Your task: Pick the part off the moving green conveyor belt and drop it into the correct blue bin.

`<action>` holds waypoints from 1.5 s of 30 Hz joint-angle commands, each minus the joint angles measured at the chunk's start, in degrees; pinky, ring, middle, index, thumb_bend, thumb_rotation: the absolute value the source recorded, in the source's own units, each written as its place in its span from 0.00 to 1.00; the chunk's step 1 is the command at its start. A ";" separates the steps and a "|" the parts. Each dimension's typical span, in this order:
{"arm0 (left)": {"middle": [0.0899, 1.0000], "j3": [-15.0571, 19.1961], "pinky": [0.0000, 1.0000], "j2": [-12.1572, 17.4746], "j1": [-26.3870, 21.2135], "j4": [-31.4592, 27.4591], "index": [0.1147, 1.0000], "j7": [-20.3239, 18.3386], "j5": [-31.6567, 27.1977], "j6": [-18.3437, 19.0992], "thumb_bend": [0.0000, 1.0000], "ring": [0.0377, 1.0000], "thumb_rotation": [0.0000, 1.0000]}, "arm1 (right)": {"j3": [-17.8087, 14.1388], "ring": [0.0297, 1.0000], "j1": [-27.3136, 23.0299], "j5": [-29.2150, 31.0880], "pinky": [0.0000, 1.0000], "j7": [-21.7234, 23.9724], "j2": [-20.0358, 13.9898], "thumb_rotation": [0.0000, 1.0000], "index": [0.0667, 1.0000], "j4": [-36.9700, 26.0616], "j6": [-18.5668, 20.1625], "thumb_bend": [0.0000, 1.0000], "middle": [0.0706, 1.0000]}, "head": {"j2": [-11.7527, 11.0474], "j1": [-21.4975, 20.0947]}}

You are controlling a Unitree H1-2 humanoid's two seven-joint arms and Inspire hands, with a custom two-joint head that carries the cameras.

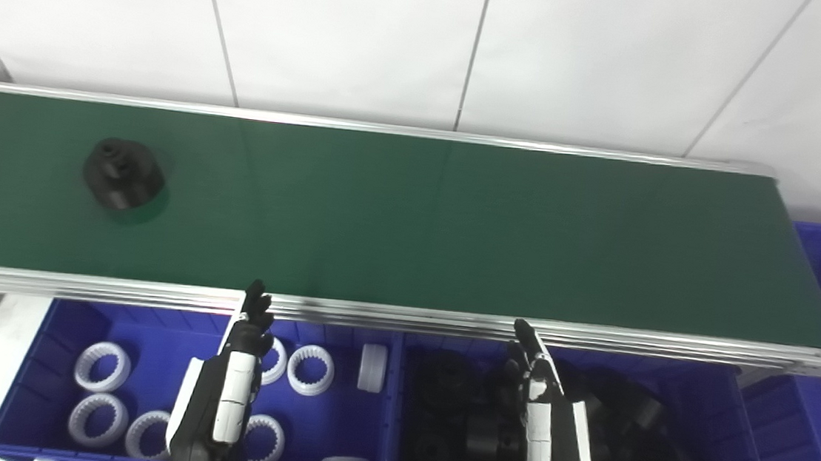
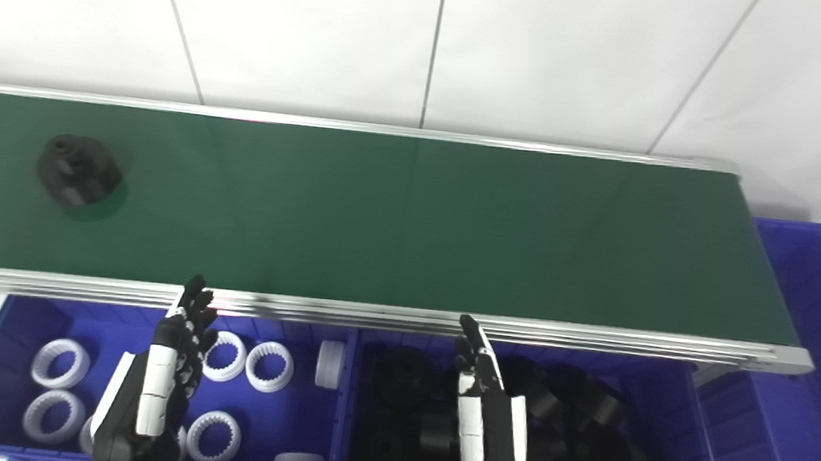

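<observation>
Left eye view: black part awaited on the green conveyor belt.

The black part [image 1: 122, 174] is seen far left on the green conveyor belt [image 1: 455, 227], up and left of the left robot hand [image 1: 221, 400], the nearer one. Both it and the right robot hand [image 1: 549, 432] are held empty over the blue bins [image 1: 61, 319], fingers extended.

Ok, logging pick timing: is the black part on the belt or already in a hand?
On the belt: black part lies at its left end, untouched.
</observation>
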 commanded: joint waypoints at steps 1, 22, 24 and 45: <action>1.00 -0.87 1.00 -1.31 0.90 0.34 1.00 0.64 -0.31 -2.99 0.55 1.00 0.99 | -0.47 0.95 0.41 1.32 0.93 1.18 -0.66 1.00 0.91 0.11 -3.86 0.82 0.96 | -1.22 1.40; 1.00 -2.37 1.00 -2.77 0.44 6.73 1.00 3.30 1.85 -8.30 0.47 1.00 1.00 | -3.43 0.96 -1.33 3.69 0.99 2.66 -1.69 1.00 0.93 7.04 -7.53 0.76 0.97 | -9.96 3.68; 1.00 -2.12 1.00 -2.56 0.34 7.28 1.00 3.18 1.30 -8.76 0.45 1.00 1.00 | -3.39 0.97 -1.41 3.32 0.98 2.56 -1.52 1.00 0.93 7.64 -7.88 0.74 0.98 | -10.77 3.29; 1.00 1.40 1.00 -0.17 -3.14 15.42 1.00 1.62 -2.64 -13.76 0.54 1.00 0.97 | -3.61 0.92 -5.77 0.43 0.92 1.70 -0.39 1.00 0.91 17.09 -13.07 0.72 0.95 | -16.45 -2.74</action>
